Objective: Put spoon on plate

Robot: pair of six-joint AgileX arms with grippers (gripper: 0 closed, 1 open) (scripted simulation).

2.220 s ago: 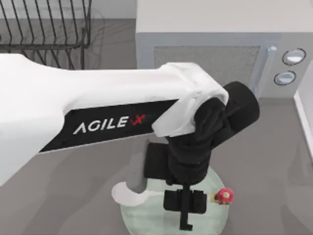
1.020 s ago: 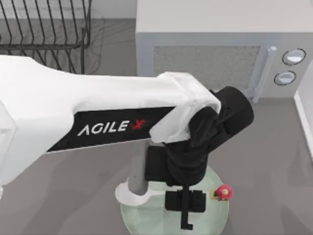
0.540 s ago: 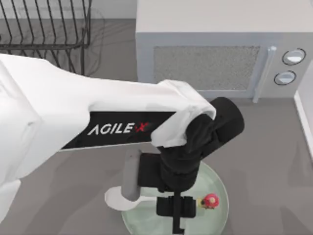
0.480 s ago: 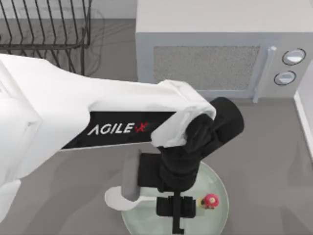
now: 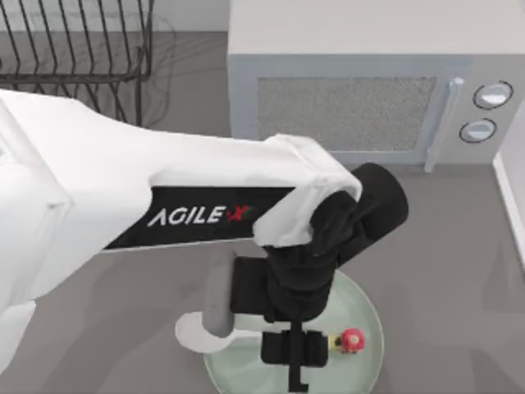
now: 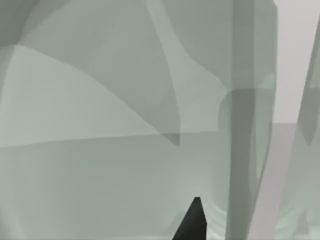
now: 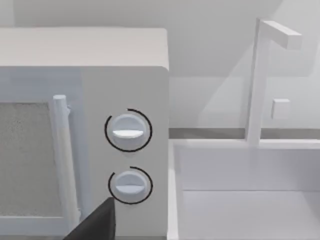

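Note:
The pale green plate (image 5: pixel 367 361) lies at the front middle of the table, under my left arm's black wrist. My left gripper (image 5: pixel 294 373) hangs low over the plate's middle. The white spoon (image 5: pixel 195 330) has its bowl just off the plate's left rim, and its thin handle runs right toward the gripper, which appears shut on it. In the left wrist view the glossy green plate (image 6: pixel 100 175) is very close, with one dark fingertip (image 6: pixel 192 225) just above it. My right gripper (image 7: pixel 95 225) stays parked off to the right, near the microwave's knobs.
A grey microwave (image 5: pixel 353 90) stands behind the plate, its two knobs (image 7: pixel 127 131) at its right end. A wire dish rack (image 5: pixel 74 49) stands at the back left. A tiny red mushroom-like thing (image 5: pixel 351 340) sits on the plate's right part. A white basin (image 7: pixel 250 200) is right of the microwave.
My left gripper has shifted left and slightly toward the table's front, carrying the spoon along. The red thing has also moved left, further onto the plate.

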